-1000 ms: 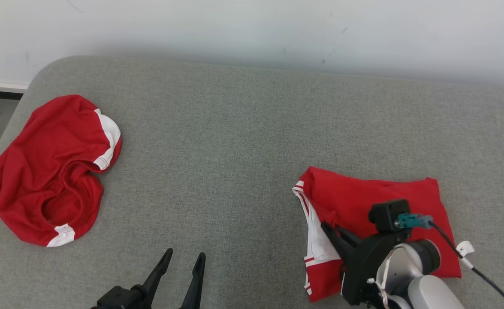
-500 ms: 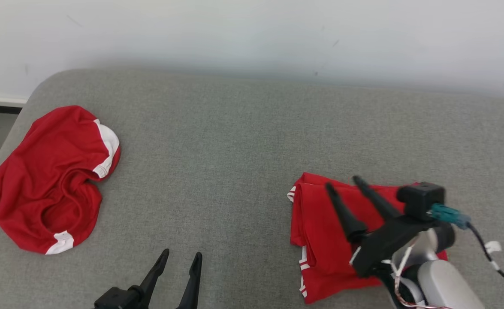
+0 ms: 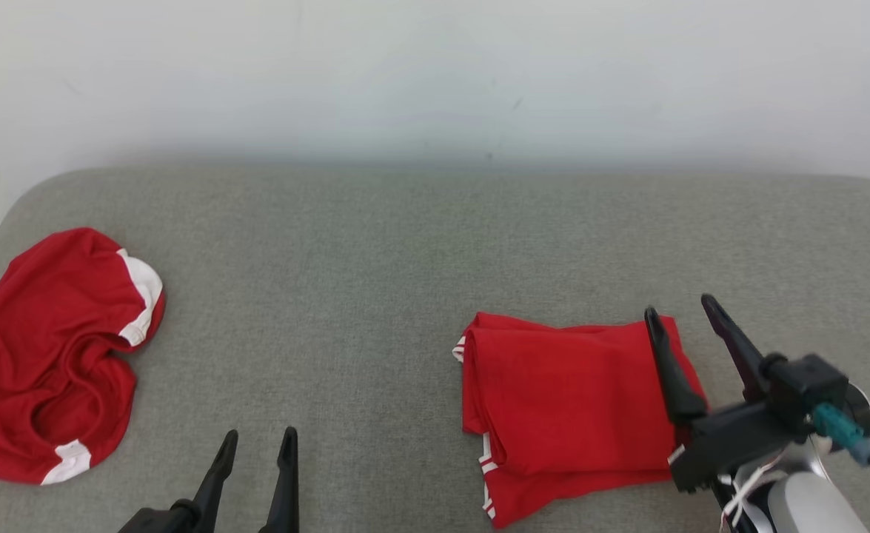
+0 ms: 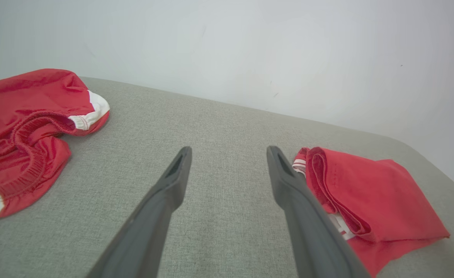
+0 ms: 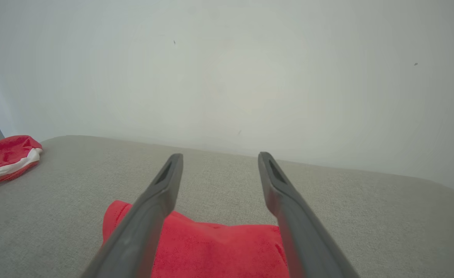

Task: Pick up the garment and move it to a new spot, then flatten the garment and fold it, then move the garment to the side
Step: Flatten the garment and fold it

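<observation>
Jaws on both grippers stand wide apart, gripping nothing. On the grey cushion, the folded garment lies under the right gripper, well apart from the left gripper. A second ago the right gripper was closed on it.

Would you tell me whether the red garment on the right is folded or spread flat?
Folded: the red garment lies as a compact rectangle, with stacked layers showing along its striped edge.

right jaws: opened — let go, lifted off | garment: white panel now folded under
</observation>
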{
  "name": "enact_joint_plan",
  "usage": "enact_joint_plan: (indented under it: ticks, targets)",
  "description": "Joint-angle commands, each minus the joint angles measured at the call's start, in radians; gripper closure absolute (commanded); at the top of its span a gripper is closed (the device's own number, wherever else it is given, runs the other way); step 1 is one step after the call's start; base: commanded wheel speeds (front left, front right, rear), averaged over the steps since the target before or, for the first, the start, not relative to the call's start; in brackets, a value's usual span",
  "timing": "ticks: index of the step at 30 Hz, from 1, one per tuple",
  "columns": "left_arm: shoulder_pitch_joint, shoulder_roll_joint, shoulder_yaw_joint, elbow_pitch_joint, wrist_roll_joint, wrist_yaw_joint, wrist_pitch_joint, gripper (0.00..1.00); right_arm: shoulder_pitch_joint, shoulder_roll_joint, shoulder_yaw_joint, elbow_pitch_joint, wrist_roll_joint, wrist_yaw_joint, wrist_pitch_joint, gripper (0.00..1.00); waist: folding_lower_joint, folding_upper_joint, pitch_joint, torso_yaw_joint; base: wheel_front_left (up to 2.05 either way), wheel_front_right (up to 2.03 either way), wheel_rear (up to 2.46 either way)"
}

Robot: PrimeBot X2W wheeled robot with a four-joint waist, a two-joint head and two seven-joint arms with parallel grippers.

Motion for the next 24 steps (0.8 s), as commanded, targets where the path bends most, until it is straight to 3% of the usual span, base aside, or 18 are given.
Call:
enact_joint_plan:
  ticks: [1, 7, 10, 17, 24]
  targets:
    - [0.028, -0.008, 0.016, -0.002, 0.014, 0.004, -0.008, 0.00, 0.032, -0.012, -0.007, 0.006, -0.035, -0.002, -0.027, 0.00, 0.0001, -0.0001, -0.032, -0.030, 0.00, 0.00, 0.00]
    - [0.064, -0.036, 0.081, -0.023, 0.064, 0.014, -0.009, 0.00, 0.107, 0.007, -0.026, -0.006, -0.056, -0.003, -0.096, 0.00, 0.0001, -0.0001, -0.059, -0.055, 0.00, 0.00, 0.00]
    - [0.083, -0.063, 0.135, -0.035, 0.119, -0.007, -0.009, 0.00, 0.151, 0.011, -0.019, -0.022, -0.063, -0.003, -0.127, 0.00, 0.0001, -0.0001, -0.066, -0.063, 0.00, 0.00, 0.00]
    - [0.146, -0.137, 0.248, -0.024, 0.245, -0.083, -0.009, 0.00, 0.243, 0.024, -0.015, -0.039, -0.062, -0.003, -0.154, 0.00, 0.0001, -0.0001, -0.087, -0.070, 0.00, 0.00, 0.00]
    - [0.196, -0.218, 0.322, -0.002, 0.368, -0.196, -0.009, 0.00, 0.330, 0.066, -0.075, -0.169, -0.134, -0.003, -0.153, 0.00, 0.0001, -0.0001, -0.109, -0.070, 0.00, 0.00, 0.00]
